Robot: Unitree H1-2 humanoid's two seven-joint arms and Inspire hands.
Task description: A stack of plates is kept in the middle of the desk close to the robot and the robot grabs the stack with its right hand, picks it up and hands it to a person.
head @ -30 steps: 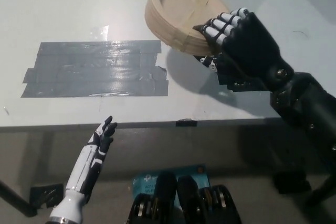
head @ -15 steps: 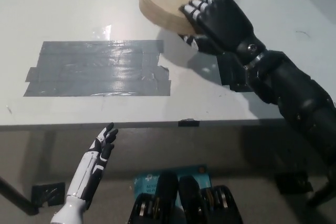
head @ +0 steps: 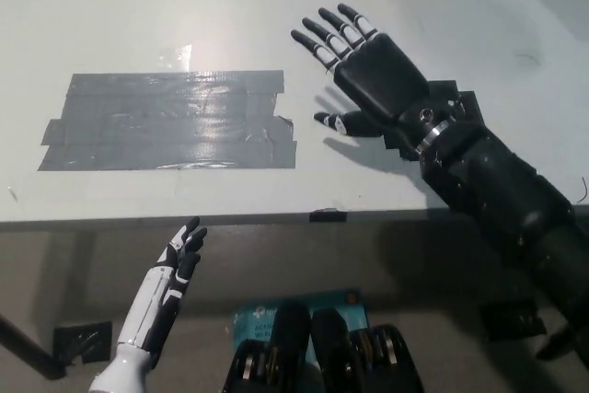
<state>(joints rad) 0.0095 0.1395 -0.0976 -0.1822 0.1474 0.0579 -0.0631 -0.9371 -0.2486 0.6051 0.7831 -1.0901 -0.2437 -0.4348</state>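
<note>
Gone from view since half a second ago is the stack of plates: it was at the top edge of the picture under my right robot hand, with a person's fingers on its far rim, and now neither the stack nor the person shows anywhere. My right robot hand (head: 368, 71) holds nothing, its fingers (head: 333, 36) spread apart and stretched toward the far side of the worktop (head: 138, 16), palm turned down, hovering over the white surface with its shadow just beneath. My black forearm runs back from it to the lower right, crossing the worktop's near edge.

To the left of that hand lies a broad patch of grey tape (head: 166, 120), flat on the surface, its right end torn and ragged. Between the tape and the hand the white top shows bare, as it does all along the far side. A small dark tab (head: 328, 215) sits on the near edge.

My left robot hand (head: 179, 260) rests below the near edge, off the worktop at the lower left, fingers loosely apart and holding nothing.
</note>
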